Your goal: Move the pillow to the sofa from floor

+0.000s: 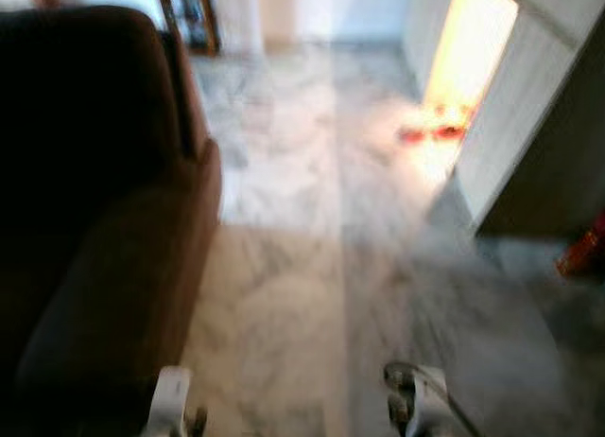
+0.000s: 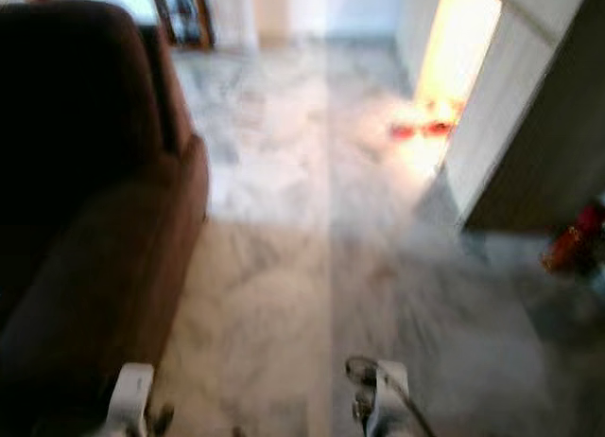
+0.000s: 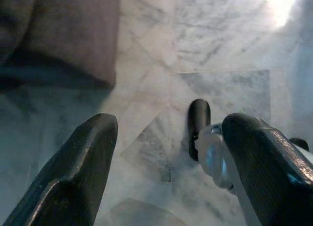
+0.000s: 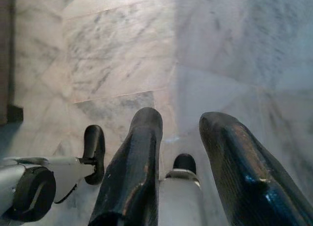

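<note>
Floor (image 1: 312, 267): pale marble with grey veining, laid in large slabs; seen across the whole middle of the room, blurred in the head views. A diagonal inlay pattern is made out in the left wrist view.

Sofa (image 1: 85, 201): dark brown, upholstered, placed along the left side from near to far; its arm and back are seen in shadow. Its lower edge is seen above the marble in the left wrist view.

Doorway (image 1: 468, 68): far right, strongly lit in yellow-white; a glare patch is cast on the marble before it. Small red items (image 1: 430, 131), too blurred to identify, are set at its threshold.

Wall panel (image 1: 520, 115): pale, grained, standing right of the doorway.

Red object (image 1: 581, 248): at the right edge, unidentified.

Wooden furniture (image 1: 189, 16): far left, behind the sofa; detail lost to blur.

Left gripper (image 3: 166, 162): held low over bare marble, fingers spread wide, nothing between them.

Right gripper (image 4: 183, 162): held low over bare marble, fingers parted, nothing gripped.

Pillow: its location cannot be told from these views.
</note>
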